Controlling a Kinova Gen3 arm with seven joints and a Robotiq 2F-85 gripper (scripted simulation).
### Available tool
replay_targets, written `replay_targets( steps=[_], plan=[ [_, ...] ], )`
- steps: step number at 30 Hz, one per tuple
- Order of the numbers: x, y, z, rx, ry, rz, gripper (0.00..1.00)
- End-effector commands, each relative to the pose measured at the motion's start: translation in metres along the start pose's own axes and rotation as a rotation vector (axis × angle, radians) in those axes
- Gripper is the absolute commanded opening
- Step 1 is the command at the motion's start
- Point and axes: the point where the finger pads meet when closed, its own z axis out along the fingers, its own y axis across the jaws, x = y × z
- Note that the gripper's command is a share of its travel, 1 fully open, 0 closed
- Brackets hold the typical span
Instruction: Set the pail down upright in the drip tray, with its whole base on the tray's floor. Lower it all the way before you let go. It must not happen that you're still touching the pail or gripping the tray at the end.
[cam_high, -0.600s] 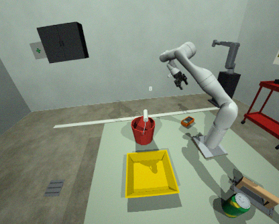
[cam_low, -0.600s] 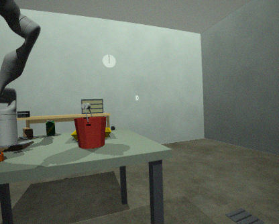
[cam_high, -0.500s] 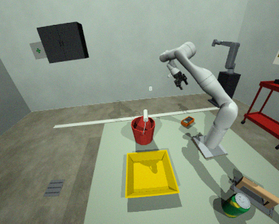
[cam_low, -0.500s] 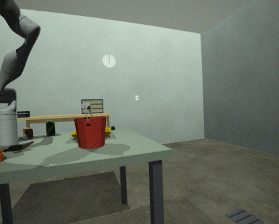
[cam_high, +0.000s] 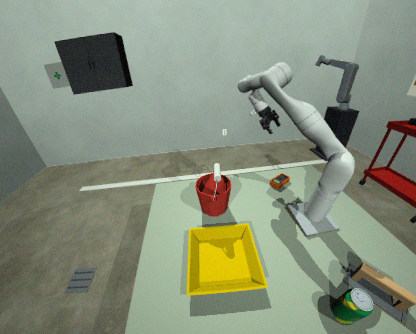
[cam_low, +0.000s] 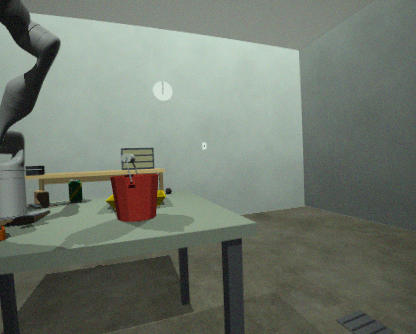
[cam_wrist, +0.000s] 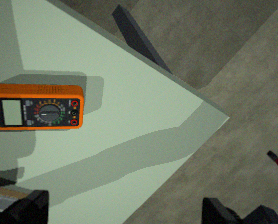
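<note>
Hovering open, tool (cam_high: 270, 121) overlooks multimeter (cam_wrist: 40, 107) near table (cam_wrist: 150, 115) corner.

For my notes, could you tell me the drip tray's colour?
Yellow; the drip tray shows best in the top view.

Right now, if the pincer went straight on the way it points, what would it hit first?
Probably the bare table top near its corner, just beside the orange multimeter. The open pincer hangs high above, so the exact landing spot is uncertain.
</note>
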Motion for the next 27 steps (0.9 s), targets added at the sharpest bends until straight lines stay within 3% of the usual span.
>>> replay_targets(
  steps=[1, 16, 27],
  plan=[
    [0.000, 0.000, -0.001, 0.000, 0.002, 0.000, 1.00],
    [0.013, -0.027, -0.011, -0.014, 0.062, -0.181, 1.00],
    [0.037, -0.103, -0.039, -0.071, 0.197, -0.622, 1.00]
  ],
)
